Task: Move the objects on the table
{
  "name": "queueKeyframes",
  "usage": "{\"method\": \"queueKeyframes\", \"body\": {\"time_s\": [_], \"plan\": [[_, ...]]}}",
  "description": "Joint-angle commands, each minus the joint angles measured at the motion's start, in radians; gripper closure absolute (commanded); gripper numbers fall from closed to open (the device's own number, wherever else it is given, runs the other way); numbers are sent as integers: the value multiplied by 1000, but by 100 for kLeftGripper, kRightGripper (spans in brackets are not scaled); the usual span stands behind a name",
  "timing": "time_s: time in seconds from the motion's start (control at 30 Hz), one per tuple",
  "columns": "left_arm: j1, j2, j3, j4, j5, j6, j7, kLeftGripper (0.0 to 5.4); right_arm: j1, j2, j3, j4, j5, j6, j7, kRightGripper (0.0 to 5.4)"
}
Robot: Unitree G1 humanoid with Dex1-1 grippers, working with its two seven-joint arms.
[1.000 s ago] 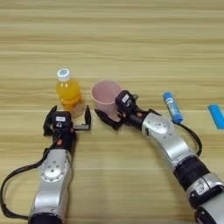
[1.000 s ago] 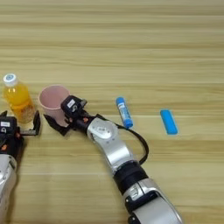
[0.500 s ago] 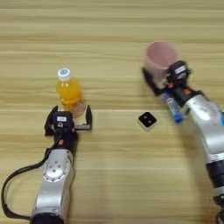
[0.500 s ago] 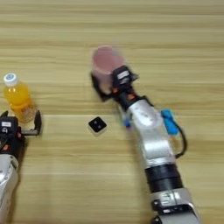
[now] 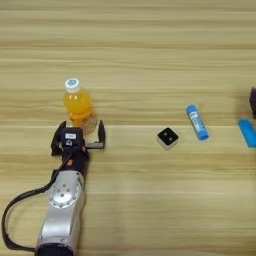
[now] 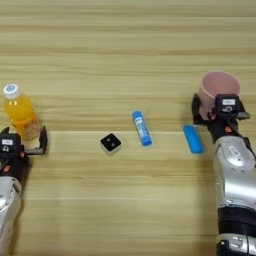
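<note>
My right gripper (image 6: 218, 111) is clamped on the pink cup (image 6: 218, 90) at the table's (image 5: 150, 60) right side, beside a blue tube (image 6: 192, 139). My left gripper (image 5: 78, 135) is spread wide around the juice bottle's (image 5: 77, 105) base. The cube (image 5: 167, 137) and the other tube (image 5: 197, 121) lie between

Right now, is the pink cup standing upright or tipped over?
Upright. The pink cup shows its round open mouth facing up, with the right gripper closed around its sides.
</note>
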Motion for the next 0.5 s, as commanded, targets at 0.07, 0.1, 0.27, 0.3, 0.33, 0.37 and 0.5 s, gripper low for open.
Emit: {"method": "queueKeyframes", "body": {"time_s": [0.07, 0.1, 0.27, 0.3, 0.33, 0.37, 0.5], "plan": [[-3, 4, 1, 11, 5, -1, 0, 0, -19, -40, -42, 108, 0, -45, -51, 109], [-3, 4, 2, 11, 4, -1, -1, 0, -25, -46, -45, 126, -3, -52, -59, 109], [-3, 6, 4, 10, 2, -1, -3, 0, -39, -53, -43, 209, -3, -74, -81, 109], [-4, 6, 4, 10, 2, -1, -3, 0, -43, -52, -37, 227, -6, -81, -82, 109], [-4, 6, 4, 10, 2, -1, -3, 0, -47, -51, -33, 242, -7, -86, -83, 109], [-4, 6, 5, 11, 2, -1, -3, 0, -50, -50, -29, 256, -9, -92, -83, 109], [-3, 6, 5, 10, 2, -1, -4, 0, -60, -49, -14, 293, -10, -110, -81, 109]]}}
